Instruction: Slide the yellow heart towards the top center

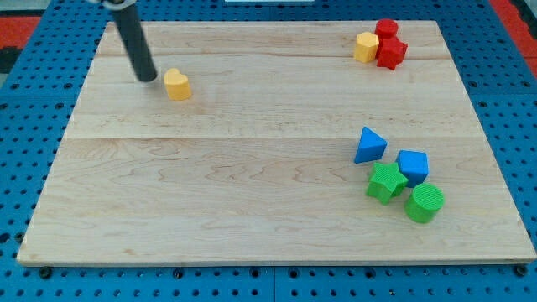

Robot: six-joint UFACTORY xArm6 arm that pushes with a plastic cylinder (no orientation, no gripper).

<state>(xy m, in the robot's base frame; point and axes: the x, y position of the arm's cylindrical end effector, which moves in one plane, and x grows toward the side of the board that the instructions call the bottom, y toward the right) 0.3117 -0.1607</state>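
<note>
The yellow heart (177,85) lies on the wooden board (252,168) in the upper left part of the view. My tip (148,78) is moving over the board just to the left of the heart, a small gap apart from it. The dark rod slants up to the view's top left.
A yellow hexagon block (365,47), a red cylinder (386,28) and a red star (391,53) cluster at the top right. A blue triangle (369,145), a blue cube (413,166), a green star (386,182) and a green cylinder (424,203) group at the lower right.
</note>
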